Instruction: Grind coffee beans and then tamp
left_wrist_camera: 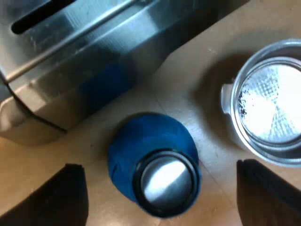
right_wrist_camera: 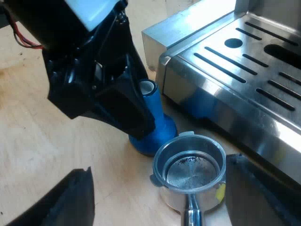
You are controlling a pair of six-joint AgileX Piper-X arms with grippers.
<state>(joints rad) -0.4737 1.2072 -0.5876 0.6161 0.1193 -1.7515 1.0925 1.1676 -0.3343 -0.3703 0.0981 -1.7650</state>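
The espresso machine (right_wrist_camera: 244, 89) stands on a pale wooden tabletop (right_wrist_camera: 42, 136), its steel front reflecting blue, its slotted drip tray (right_wrist_camera: 263, 52) bare and dry. In the right wrist view the black left arm (right_wrist_camera: 89, 70) reaches down close to the machine's corner, one dark finger running alongside the tamper.

The metal holder (right_wrist_camera: 188, 172) sits upright on the tabletop just beside the machine's front, its round basket open to the camera. The basket is almost empty: a thin scatter of dark grounds (right_wrist_camera: 188, 162) clings to the shiny perforated bottom, thickest along one side, and most of the metal floor is bare. The holder's neck runs from the basket toward the right wrist camera.

The blue tamper (left_wrist_camera: 157, 165) stands upright on its wide base, between the machine and the holder and near both, its metal top cap facing up.

The left end effector (left_wrist_camera: 160, 174) hangs over the tamper with fingers spread wide to either side of it, not touching. The right end effector (right_wrist_camera: 159, 167) is likewise spread wide, the holder's basket between its fingers and one finger just beside the rim; it grips nothing.
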